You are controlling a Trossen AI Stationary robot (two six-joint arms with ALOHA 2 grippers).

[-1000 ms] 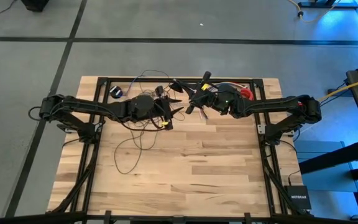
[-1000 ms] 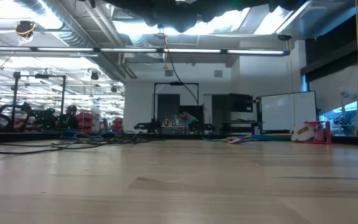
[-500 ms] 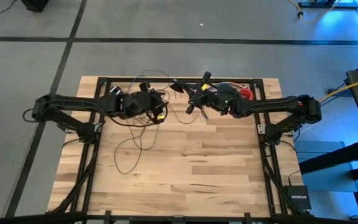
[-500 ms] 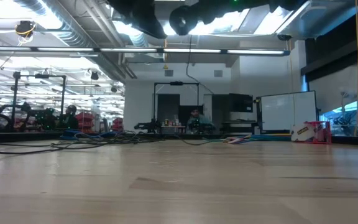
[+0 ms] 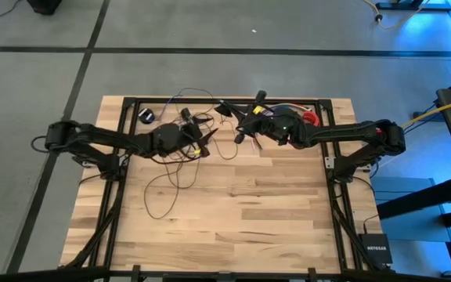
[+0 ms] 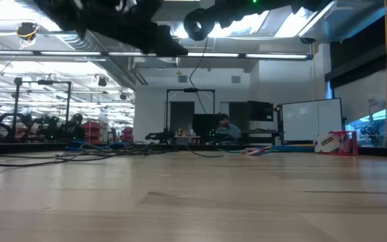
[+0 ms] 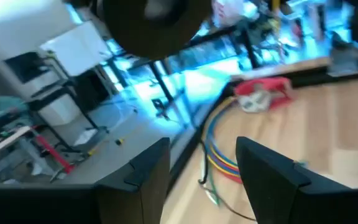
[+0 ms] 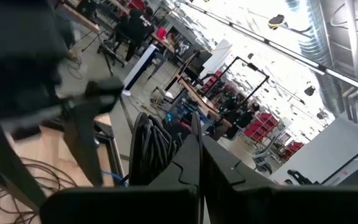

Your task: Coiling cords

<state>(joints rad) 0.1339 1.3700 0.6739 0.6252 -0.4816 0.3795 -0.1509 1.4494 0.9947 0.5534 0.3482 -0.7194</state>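
- The cords (image 5: 180, 166) lie as one tangled run of thin dark wire on the bench (image 5: 272, 219), loops sprawling from under the left end effector (image 5: 200, 146) out toward the bench's near-left part, with the small black puck (image 5: 146, 116) at the far-left corner.
- The left end effector hovers over the thick of the tangle, fingers (image 7: 143, 180) spread with bare gap between them; it holds nothing that I can see.
- From it, the wire's long run trails down and away toward the near side; a strand also rises to the right end effector (image 5: 241, 135).
- The right end effector sits just beside it, toward the bench's far middle, fingers (image 8: 185, 162) pressed shut; a dark wire hangs below it in the low view, so I judge it pinches that strand.
- The left arm is nearer the loose loops, so gathering them looks like its job.
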